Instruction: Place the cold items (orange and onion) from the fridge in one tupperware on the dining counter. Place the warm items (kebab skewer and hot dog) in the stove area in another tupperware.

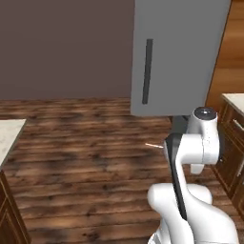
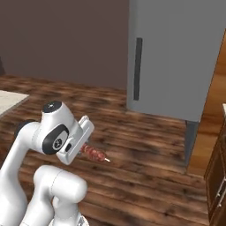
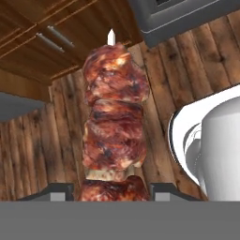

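Note:
A kebab skewer (image 3: 115, 126) with several chunks of browned meat stands up between my fingertips in the hand view, its pale pointed tip at the top. My gripper (image 3: 111, 191) is shut on its lower end. In the right base view the gripper (image 2: 81, 148) sits low in front of the arm's elbow, and the kebab skewer (image 2: 93, 153) sticks out of it to the right over the wooden floor. In the left base view just the thin tip of the skewer (image 1: 153, 145) pokes out left of the forearm, which hides the hand.
A tall grey fridge (image 1: 178, 52) (image 2: 176, 53) with a dark handle stands ahead, door open. Dark wood cabinets (image 1: 233, 143) with a pale counter line the right side. A pale counter corner (image 1: 7, 136) sits at the left. Open wooden floor (image 1: 86, 157) lies between.

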